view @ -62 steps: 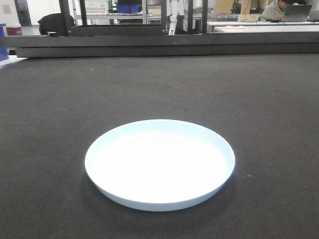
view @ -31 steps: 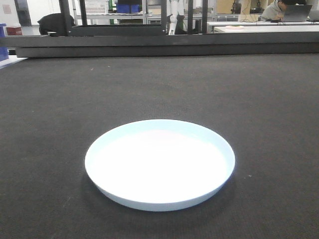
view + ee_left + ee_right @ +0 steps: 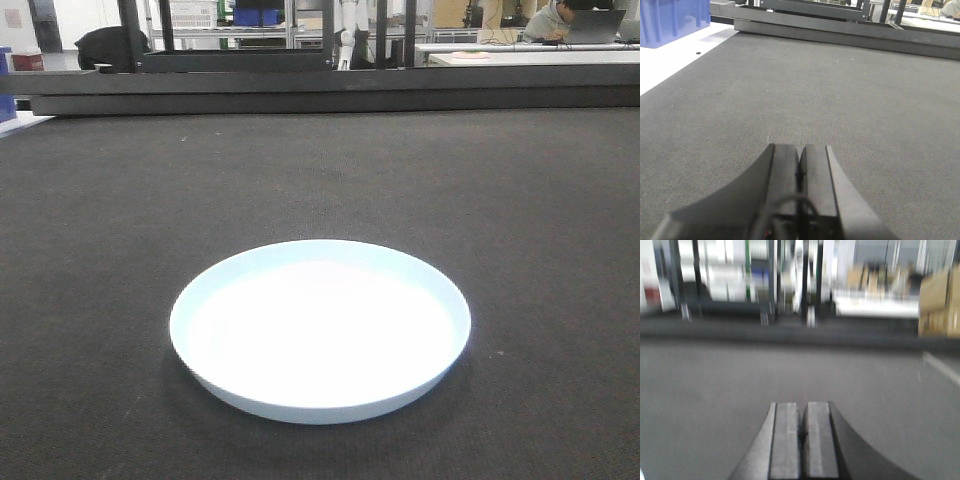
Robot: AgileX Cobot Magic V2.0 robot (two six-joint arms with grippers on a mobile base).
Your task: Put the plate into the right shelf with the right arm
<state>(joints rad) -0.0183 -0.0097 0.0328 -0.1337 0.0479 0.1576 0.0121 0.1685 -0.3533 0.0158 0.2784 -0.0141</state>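
Note:
The round white plate (image 3: 320, 328) with a pale blue rim lies flat on the dark grey mat (image 3: 320, 180), near the front of the exterior front-facing view. Neither gripper shows in that view. In the left wrist view my left gripper (image 3: 800, 148) is shut with nothing between its fingers, low over bare mat (image 3: 840, 90). The right wrist view is blurred; my right gripper (image 3: 803, 405) is shut and empty over the mat (image 3: 715, 390). Only a sliver of the plate shows at the bottom left corner of the right wrist view. The right shelf cannot be made out in these views.
A dark metal rail (image 3: 320, 88) runs along the far edge of the mat. Behind it are black posts, shelving and a seated person (image 3: 555, 20). A blue bin (image 3: 670, 20) stands on a white surface at the mat's far left.

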